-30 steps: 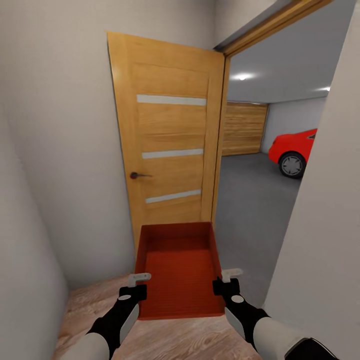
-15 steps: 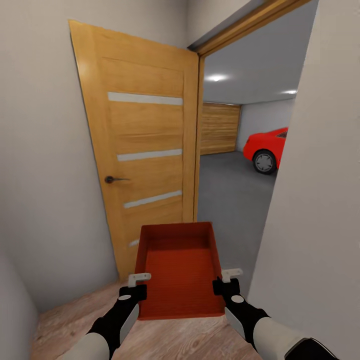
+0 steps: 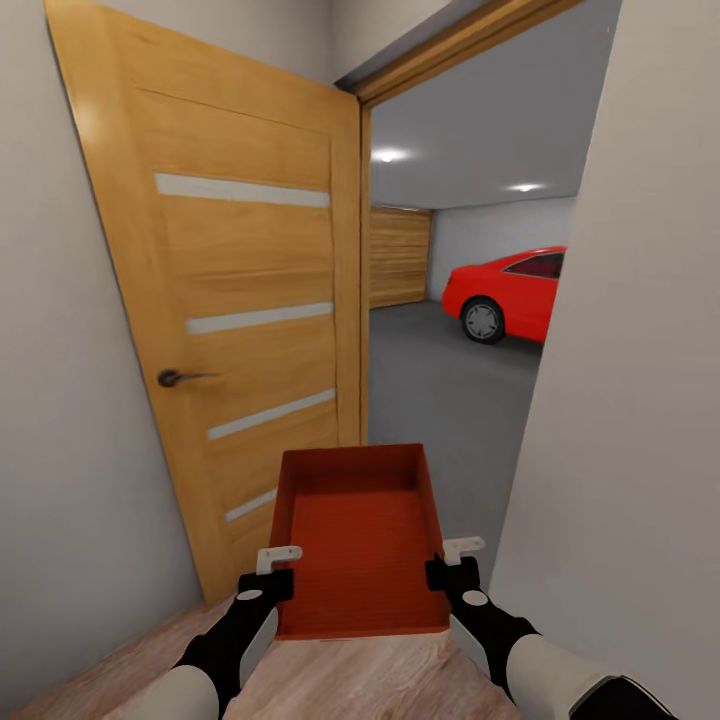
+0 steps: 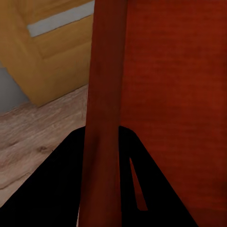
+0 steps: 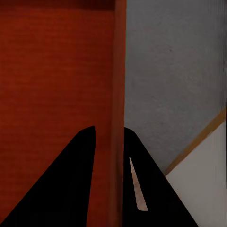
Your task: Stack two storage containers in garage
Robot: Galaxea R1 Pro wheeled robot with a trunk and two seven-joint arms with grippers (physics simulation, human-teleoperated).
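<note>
Orange-red storage container [image 3: 360, 540] held level in front of the robot, one side wall clamped by the left tool [image 3: 268, 572], the opposite wall by the right tool [image 3: 452, 563]; both wrist views show a thin wall pinched between dark fingers [image 4: 56, 189], so each tool is clenched on the bin's rim. Bin sits over the light wood floor [image 3: 350, 680] at the doorway, far end aimed at the opening into the garage [image 3: 440, 380]. Risks: gap is narrow between the open wooden door [image 3: 240, 300] on the left and the white wall [image 3: 640, 400] on the right, so a slight steering error could knock a bin corner or an elbow on the door edge or wall and twist the bin out of the thin-wall pinch; grip is on the near ends only, so the far end may sag. Second container not visible. Red car [image 3: 510, 290] cut off by the wall; most of the grey garage floor [image 3: 440, 400] hidden, landing spot unknown. Threshold under the bin can't be made out.
</note>
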